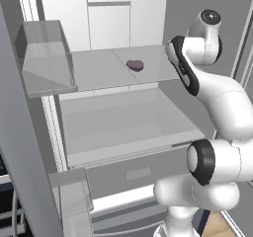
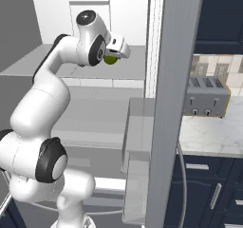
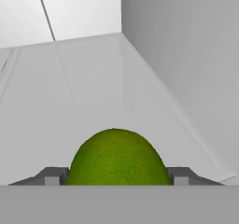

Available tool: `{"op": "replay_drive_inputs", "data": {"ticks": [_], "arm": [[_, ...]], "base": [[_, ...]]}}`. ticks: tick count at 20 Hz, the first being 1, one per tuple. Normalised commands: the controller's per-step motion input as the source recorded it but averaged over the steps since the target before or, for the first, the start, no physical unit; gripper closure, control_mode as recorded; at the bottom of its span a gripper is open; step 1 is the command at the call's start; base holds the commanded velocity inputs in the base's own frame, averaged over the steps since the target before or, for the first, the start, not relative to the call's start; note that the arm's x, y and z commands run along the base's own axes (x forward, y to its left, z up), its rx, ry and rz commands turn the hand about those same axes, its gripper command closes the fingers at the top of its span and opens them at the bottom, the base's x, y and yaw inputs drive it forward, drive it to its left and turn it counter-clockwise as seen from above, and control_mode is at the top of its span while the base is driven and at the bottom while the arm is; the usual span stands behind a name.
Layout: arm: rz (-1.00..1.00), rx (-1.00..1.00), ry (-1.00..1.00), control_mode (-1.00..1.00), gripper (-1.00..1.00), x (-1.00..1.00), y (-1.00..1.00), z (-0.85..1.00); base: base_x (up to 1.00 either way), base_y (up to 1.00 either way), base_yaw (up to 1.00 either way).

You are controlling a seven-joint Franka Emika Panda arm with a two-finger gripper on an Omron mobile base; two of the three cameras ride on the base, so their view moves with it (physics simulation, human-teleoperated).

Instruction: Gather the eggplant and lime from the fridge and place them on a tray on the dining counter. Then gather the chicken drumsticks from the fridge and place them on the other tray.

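The green lime (image 3: pixel 116 157) sits between my two fingertips in the hand view, and both pads touch its sides. My gripper (image 3: pixel 116 176) is shut on the lime, over the right part of the fridge shelf (image 3: pixel 93 92). From the right base view the lime (image 2: pixel 111 59) shows just under the hand (image 2: pixel 116 49). A small dark purple eggplant (image 1: pixel 135 65) lies on the same shelf (image 1: pixel 94 70), left of my arm. The trays and drumsticks are out of view.
The fridge's right wall (image 3: pixel 186 55) is close beside the hand. A deep drawer (image 1: pixel 123 122) lies below the shelf. Door bins (image 1: pixel 44 58) hang on the open left door. The right door's edge (image 2: pixel 175 103) stands upright, with a toaster (image 2: pixel 206 96) on the counter beyond it.
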Motion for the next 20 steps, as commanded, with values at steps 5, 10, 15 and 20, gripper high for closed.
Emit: {"op": "replay_drive_inputs", "data": {"ticks": [5,10,15,20], "arm": [[0.13,0.03,-0.07,-1.00,1.00,-0.47,0.42,0.00],[0.02,0.00,0.00,-1.00,1.00,-0.78,0.23,0.05],[0.00,0.00,-0.11,-1.00,1.00,-0.76,0.22,0.03],[0.00,0.00,-0.01,-1.00,1.00,-0.92,0.16,0.13]], "base": [[0.00,0.00,0.00],[0.00,0.00,0.00],[0.00,0.00,0.00],[0.00,0.00,0.00]]}}
